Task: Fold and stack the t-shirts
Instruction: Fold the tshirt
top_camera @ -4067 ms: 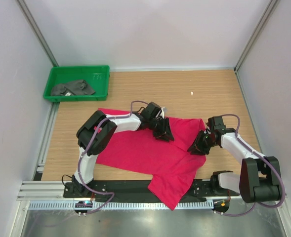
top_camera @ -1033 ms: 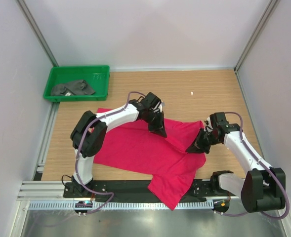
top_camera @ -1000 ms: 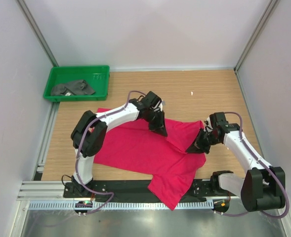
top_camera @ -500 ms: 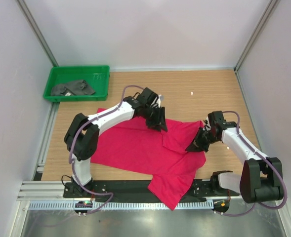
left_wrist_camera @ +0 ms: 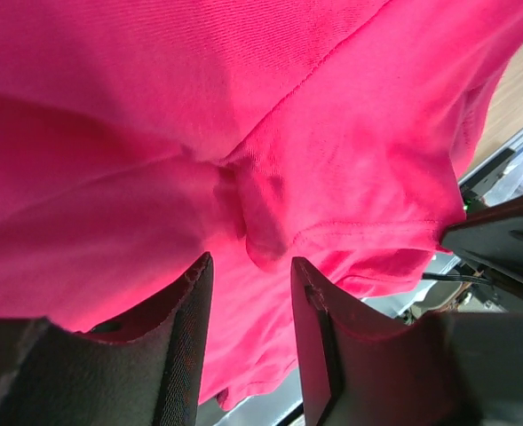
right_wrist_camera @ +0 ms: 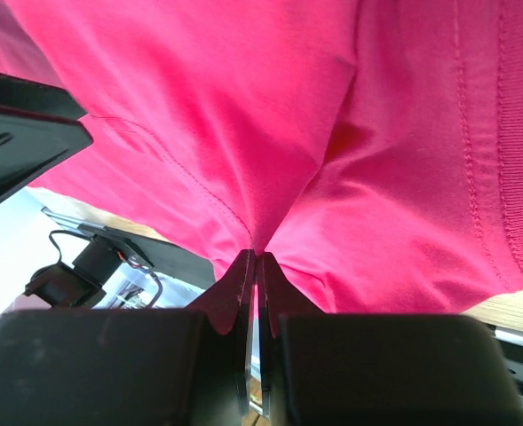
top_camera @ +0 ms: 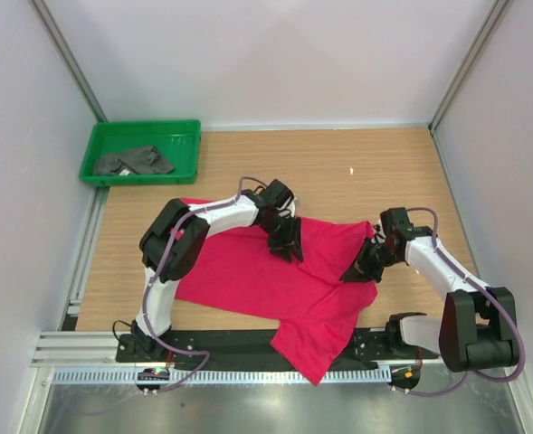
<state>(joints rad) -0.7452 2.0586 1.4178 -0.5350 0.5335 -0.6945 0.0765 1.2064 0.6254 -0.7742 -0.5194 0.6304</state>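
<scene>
The crimson-red t-shirt (top_camera: 239,271) lies spread on the wooden table, one part hanging over the near edge. My left gripper (top_camera: 289,246) hovers over its upper middle. In the left wrist view this gripper (left_wrist_camera: 250,260) is open, and a small raised pucker of red cloth (left_wrist_camera: 265,226) sits just beyond the fingertips, not gripped. My right gripper (top_camera: 356,269) is at the shirt's right side. In the right wrist view it (right_wrist_camera: 257,255) is shut on a pinched ridge of the red cloth (right_wrist_camera: 403,133). The dark grey t-shirt (top_camera: 135,161) lies crumpled in the green tray.
The green plastic tray (top_camera: 139,127) stands at the far left corner against the wall. A small white speck (top_camera: 351,170) lies on the bare wood behind the shirt. Metal frame posts and white walls close in the table on three sides.
My left gripper has opened and let go of the red cloth, shifting slightly over the shirt. The right gripper has shut on a pinch of cloth in nearly the same place.
</scene>
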